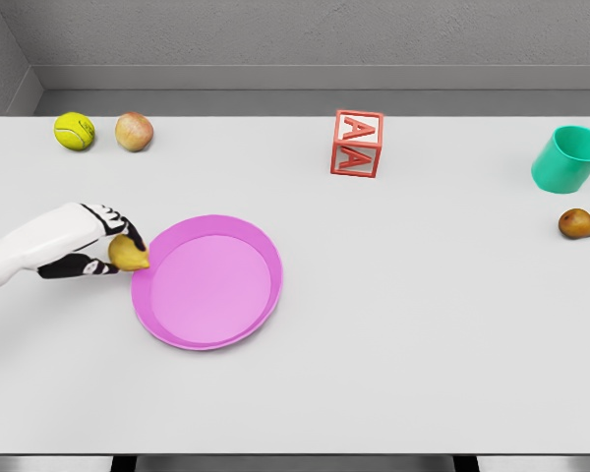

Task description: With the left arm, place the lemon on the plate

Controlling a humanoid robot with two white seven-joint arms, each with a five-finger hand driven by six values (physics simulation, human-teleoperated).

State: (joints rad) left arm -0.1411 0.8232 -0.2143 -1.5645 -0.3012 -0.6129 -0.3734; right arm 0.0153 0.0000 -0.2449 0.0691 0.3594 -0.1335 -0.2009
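Gripping the lemon [129,254] in curled fingers, the robot's left hand [100,242] reaches in from the left edge and holds the fruit at the near-left rim of the pink plate [251,251], just short of its bowl. The lemon sits at the fingertips, its tip pointing toward the plate, apparently so that it can be carried over the lip and let go inside; nothing lies on the plate yet, so the placing looks unfinished. The right arm is out of the picture. Elsewhere on the white table [413,344] stand one yellow tennis ball [74,131] and one peach-coloured apple [134,132] side by side at the far left, one red letter block [357,144], one teal cup [568,158] standing upright, and one brown pear [581,224].
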